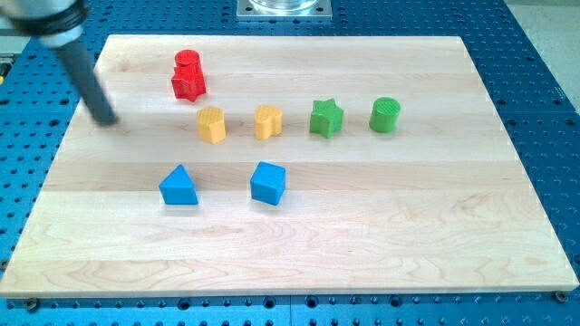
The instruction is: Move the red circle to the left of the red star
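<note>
Wood surface point(362, 226) sits on blue holed bench point(544, 91). We have no pincer, only dark rod; our tip point(109, 119) rests near surface's left edge, apart from all blocks. Red circle point(187, 62) touches red star point(188, 84), just above it toward view's top. Our tip is left of and a bit below those two. Middle row, left to right: two yellow blocks point(211, 124) point(267, 121), green star point(326, 118), green circle point(385, 115). Lower down: blue triangle point(178, 186), blue cube point(267, 183).

No legible text or markings anywhere.
</note>
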`<state>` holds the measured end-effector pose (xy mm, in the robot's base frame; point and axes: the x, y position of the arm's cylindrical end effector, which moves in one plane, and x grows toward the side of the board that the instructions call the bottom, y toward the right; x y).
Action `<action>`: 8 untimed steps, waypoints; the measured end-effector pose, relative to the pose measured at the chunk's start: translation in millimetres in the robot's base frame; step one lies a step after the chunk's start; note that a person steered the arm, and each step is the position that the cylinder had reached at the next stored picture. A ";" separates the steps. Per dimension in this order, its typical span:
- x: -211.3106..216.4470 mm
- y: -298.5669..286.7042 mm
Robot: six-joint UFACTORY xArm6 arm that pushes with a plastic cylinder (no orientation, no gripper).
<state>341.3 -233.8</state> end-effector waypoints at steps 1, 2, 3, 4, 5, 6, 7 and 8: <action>-91.5 20.1; -134.4 50.0; -95.9 88.9; -40.7 72.2; -2.1 14.6; -27.8 23.0; -31.7 107.7; -8.1 135.5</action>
<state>333.1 -98.3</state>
